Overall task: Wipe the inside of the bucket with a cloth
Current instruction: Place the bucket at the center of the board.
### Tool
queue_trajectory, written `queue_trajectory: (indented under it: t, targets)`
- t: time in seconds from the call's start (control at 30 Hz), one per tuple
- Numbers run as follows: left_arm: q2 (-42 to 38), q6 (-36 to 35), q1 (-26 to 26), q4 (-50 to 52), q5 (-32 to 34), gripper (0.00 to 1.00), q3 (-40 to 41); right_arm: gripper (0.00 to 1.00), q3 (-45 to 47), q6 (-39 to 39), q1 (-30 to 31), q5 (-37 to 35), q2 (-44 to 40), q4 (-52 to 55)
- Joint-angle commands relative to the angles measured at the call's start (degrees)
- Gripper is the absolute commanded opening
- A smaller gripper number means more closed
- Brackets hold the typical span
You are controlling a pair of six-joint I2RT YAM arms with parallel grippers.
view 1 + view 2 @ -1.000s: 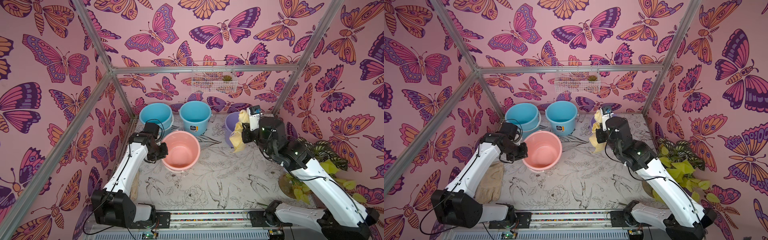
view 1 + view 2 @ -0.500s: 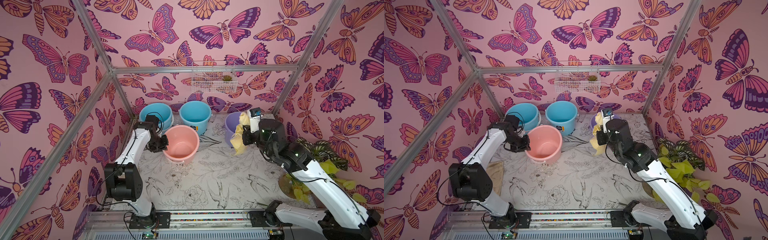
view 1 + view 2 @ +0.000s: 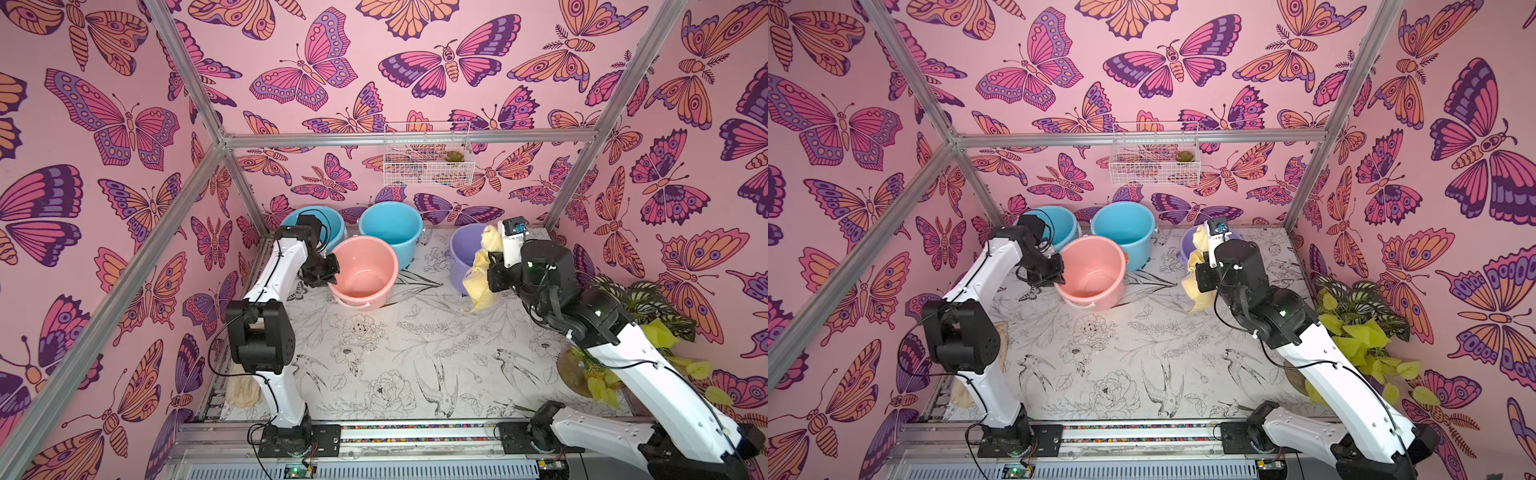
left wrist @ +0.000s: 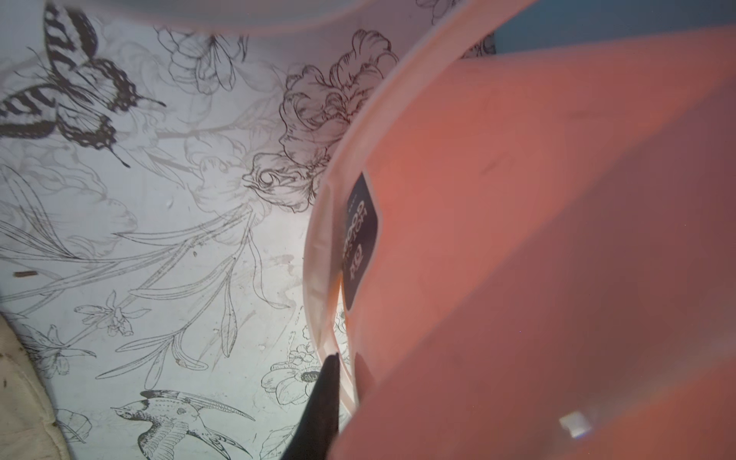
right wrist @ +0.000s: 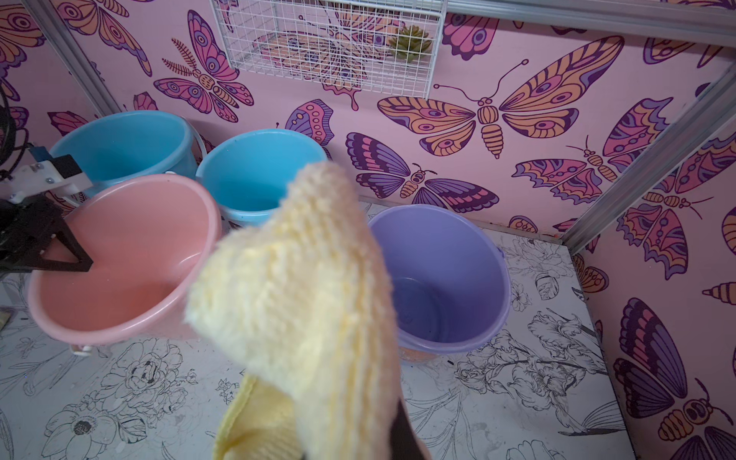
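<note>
My left gripper (image 3: pixel 330 276) (image 3: pixel 1059 274) (image 4: pixel 346 358) is shut on the near-left rim of the pink bucket (image 3: pixel 365 266) (image 3: pixel 1094 270) (image 4: pixel 517 239) (image 5: pixel 131 255). The bucket stands at the back left, upright with its mouth facing up. It looks empty inside. The right gripper (image 3: pixel 488 272) (image 3: pixel 1202 272) is shut on the pale yellow cloth (image 3: pixel 478 284) (image 3: pixel 1196 286) (image 5: pixel 302 286). It holds the cloth in the air to the right of the pink bucket. The cloth hangs down and hides most of the jaws. One dark finger (image 5: pixel 402 434) shows.
Two blue buckets (image 3: pixel 390 224) (image 3: pixel 328 218) stand against the back wall. A purple bucket (image 3: pixel 461 249) (image 5: pixel 446 271) sits just behind the cloth. A tan glove (image 3: pixel 243 390) lies at the front left and a potted plant (image 3: pixel 648 316) at the right. A wire basket (image 3: pixel 428 158) hangs on the back wall.
My left arm has pulled the pink bucket back toward the blue buckets, moving its elbow toward the back. The right gripper and cloth have barely moved.
</note>
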State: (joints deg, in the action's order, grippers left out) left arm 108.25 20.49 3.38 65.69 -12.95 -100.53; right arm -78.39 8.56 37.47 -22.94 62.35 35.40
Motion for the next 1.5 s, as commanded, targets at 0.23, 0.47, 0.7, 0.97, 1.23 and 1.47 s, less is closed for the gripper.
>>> queue_trajectory:
  t: [0.23, 0.47, 0.7, 0.97, 1.23, 1.47]
  targets:
    - [7.7, 6.0, -1.5, 1.5, 6.1, 0.0, -10.6, 0.0, -0.1, -1.8, -0.5, -1.9, -0.9, 1.2]
    - [11.7, 9.9, -1.8, 1.5, 6.6, 0.0, -16.9, 0.0, -0.2, -2.6, -0.5, -2.6, -1.7, 1.7]
    - [16.5, 11.3, -1.8, 2.2, 4.2, 0.0, -23.0, 0.0, -0.3, -3.2, -0.6, -3.1, -1.9, 2.0]
    - [18.4, 10.7, -1.6, 2.9, 1.9, 0.18, -25.9, 0.0, 0.2, -2.4, -0.6, -2.8, -1.8, 2.0]
    - [15.1, 10.0, -1.5, 3.6, 2.1, 0.3, -25.2, 0.0, -0.1, -2.2, -0.6, -2.6, -1.9, 1.9]
    - [11.1, 8.8, -1.5, 4.5, 2.6, 0.23, -23.1, 0.0, -0.2, -2.2, -0.5, -2.9, -2.3, 2.0]
